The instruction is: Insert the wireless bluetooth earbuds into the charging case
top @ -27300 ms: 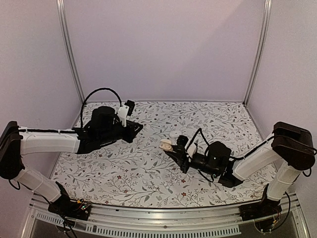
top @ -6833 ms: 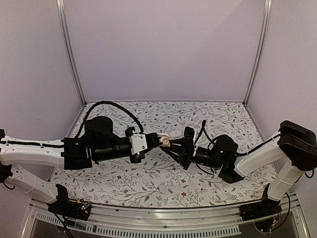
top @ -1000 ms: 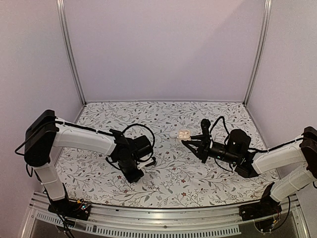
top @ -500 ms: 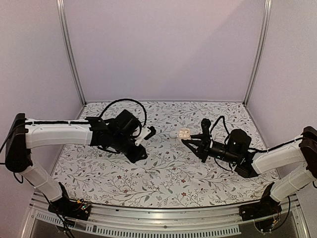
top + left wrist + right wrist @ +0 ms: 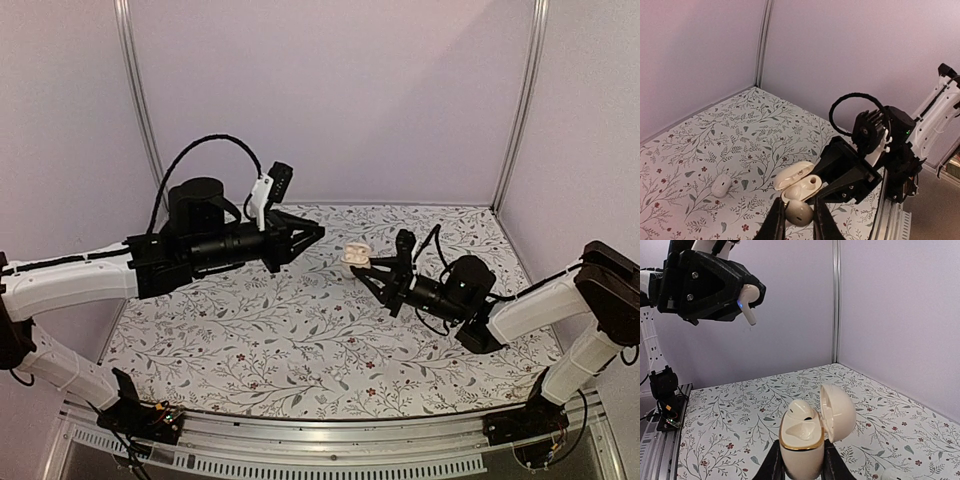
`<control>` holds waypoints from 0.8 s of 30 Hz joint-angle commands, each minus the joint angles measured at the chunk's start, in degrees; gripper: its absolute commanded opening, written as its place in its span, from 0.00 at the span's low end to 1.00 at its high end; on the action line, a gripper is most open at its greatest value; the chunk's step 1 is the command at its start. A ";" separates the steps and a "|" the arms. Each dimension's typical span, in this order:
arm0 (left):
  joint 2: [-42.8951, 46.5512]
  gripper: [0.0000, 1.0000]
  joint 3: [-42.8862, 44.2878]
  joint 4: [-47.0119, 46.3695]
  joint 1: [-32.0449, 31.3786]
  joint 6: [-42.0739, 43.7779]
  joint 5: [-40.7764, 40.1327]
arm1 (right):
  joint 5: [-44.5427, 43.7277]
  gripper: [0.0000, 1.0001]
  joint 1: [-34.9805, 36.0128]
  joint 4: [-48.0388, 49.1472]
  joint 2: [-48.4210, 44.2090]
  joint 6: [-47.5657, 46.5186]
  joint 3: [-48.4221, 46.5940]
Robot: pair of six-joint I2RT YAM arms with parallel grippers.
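My right gripper (image 5: 372, 268) is shut on the white charging case (image 5: 355, 254) and holds it upright above the table. Its lid is open. In the right wrist view the case (image 5: 801, 440) has one earbud (image 5: 805, 410) seated in its far socket, and the near socket is empty. My left gripper (image 5: 316, 232) is raised just left of the case and is shut on a second white earbud (image 5: 799, 214). In the left wrist view that earbud hangs just in front of the open case (image 5: 799, 184). It also shows in the right wrist view (image 5: 749, 305), up left.
A small white oval piece (image 5: 721, 185) lies on the flowered table cloth (image 5: 300, 320) left of the case, and its edge shows in the right wrist view (image 5: 895, 475). Lilac walls with metal posts (image 5: 140, 110) close the back and sides.
My left arm has swung up and to the right, from low over the left-middle of the table to just beside the case. My right gripper has carried the case slightly left and up.
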State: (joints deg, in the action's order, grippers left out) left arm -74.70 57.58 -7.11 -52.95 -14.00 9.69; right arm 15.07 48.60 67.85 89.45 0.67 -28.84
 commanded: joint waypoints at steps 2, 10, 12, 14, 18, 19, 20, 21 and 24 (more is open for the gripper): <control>-2.09 0.01 -2.60 -12.47 -2.09 -3.25 1.95 | -3.19 0.00 2.46 6.31 2.81 -3.65 -2.39; -5.63 0.00 -3.68 -18.95 -4.00 -5.68 2.65 | -3.86 0.00 4.27 9.05 4.61 -4.99 -3.31; -6.25 0.00 -3.83 -19.86 -4.51 -6.02 2.67 | -4.52 0.00 4.82 9.90 4.83 -4.84 -3.33; -6.89 0.00 -3.85 -20.52 -4.77 -6.52 2.76 | -5.33 0.00 5.25 11.19 5.14 -4.73 -3.33; -7.92 0.00 -3.97 -22.04 -5.16 -7.35 2.97 | -6.61 0.00 6.15 11.73 5.54 -4.07 -4.12; -8.31 0.00 -3.89 -22.31 -5.27 -7.43 3.11 | -6.96 0.00 6.36 11.71 5.62 -4.02 -4.34; -8.52 0.00 -3.76 -22.40 -5.40 -7.47 3.16 | -7.06 0.00 6.49 11.76 5.73 -3.94 -4.61; -8.78 0.00 -3.71 -22.45 -5.60 -7.55 3.02 | -7.07 0.00 6.61 11.83 5.76 -3.86 -4.72; -9.14 0.00 -3.75 -22.75 -5.68 -7.69 2.65 | -7.38 0.00 6.65 12.64 5.48 -3.02 -4.60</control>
State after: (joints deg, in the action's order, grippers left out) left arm -82.98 54.37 -27.40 -57.74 -21.06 12.23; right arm 9.37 54.78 77.19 94.37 -3.55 -32.29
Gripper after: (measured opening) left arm 0.142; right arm 0.203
